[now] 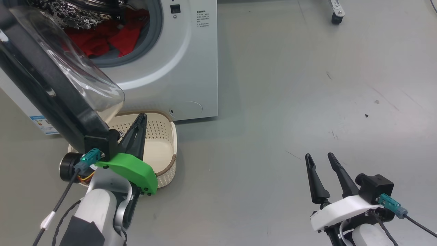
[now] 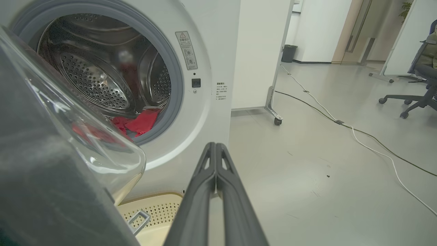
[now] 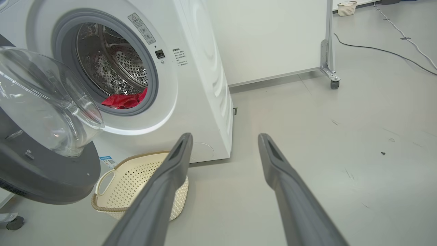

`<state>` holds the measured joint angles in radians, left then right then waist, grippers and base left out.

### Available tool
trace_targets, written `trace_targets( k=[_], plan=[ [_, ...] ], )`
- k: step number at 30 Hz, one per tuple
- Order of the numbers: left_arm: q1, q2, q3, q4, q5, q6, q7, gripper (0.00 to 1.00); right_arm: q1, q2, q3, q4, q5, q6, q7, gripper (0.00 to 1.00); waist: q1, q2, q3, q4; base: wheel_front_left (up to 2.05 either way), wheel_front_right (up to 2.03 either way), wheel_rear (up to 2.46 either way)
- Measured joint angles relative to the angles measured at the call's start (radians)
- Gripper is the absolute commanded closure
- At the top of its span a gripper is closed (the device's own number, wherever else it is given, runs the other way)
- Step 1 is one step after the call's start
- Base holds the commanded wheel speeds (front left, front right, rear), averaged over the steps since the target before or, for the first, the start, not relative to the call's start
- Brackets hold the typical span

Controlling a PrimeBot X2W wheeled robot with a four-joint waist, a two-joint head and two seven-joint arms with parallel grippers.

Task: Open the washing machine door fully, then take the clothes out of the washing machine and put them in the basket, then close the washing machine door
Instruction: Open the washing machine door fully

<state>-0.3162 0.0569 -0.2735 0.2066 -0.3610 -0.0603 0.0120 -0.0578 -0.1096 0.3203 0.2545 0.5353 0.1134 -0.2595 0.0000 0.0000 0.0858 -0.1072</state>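
Left claw (image 1: 141,117): fingers pressed together, gripping nothing; poised over the basket, close by the door's lower rim; contact with the rim cannot be told.
Right claw (image 1: 320,155): fingers spread wide, empty; above the floor (image 1: 290,85), well apart from the machine.
Washing machine door (image 3: 51,181): swung out from the drum mouth, clear glass bowl facing the opening.
Washing machine (image 1: 191,68): white, drum mouth uncovered.
Clothes (image 1: 102,37): red, heaped low inside the drum, against the grey rubber ring.
Basket (image 1: 164,143): cream, on the floor before the machine, partly under the door.
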Motion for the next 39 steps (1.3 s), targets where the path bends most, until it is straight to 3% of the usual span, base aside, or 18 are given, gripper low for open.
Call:
trace_targets(
  k=[25,39],
  plan=[
    [0.004,0.005,0.064,0.143,-0.035,0.026,-0.006,1.0,-0.003,0.009,-0.023,0.01,-0.003,0.003,0.0,0.0,0.0,0.0,0.012,-0.012,0.0,0.0,0.0],
    [-0.002,-0.004,0.058,0.188,-0.035,0.025,-0.041,1.0,-0.002,0.01,-0.041,0.013,-0.01,0.008,0.0,0.0,0.0,0.0,0.008,0.037,0.0,0.0,0.0]
  ],
)
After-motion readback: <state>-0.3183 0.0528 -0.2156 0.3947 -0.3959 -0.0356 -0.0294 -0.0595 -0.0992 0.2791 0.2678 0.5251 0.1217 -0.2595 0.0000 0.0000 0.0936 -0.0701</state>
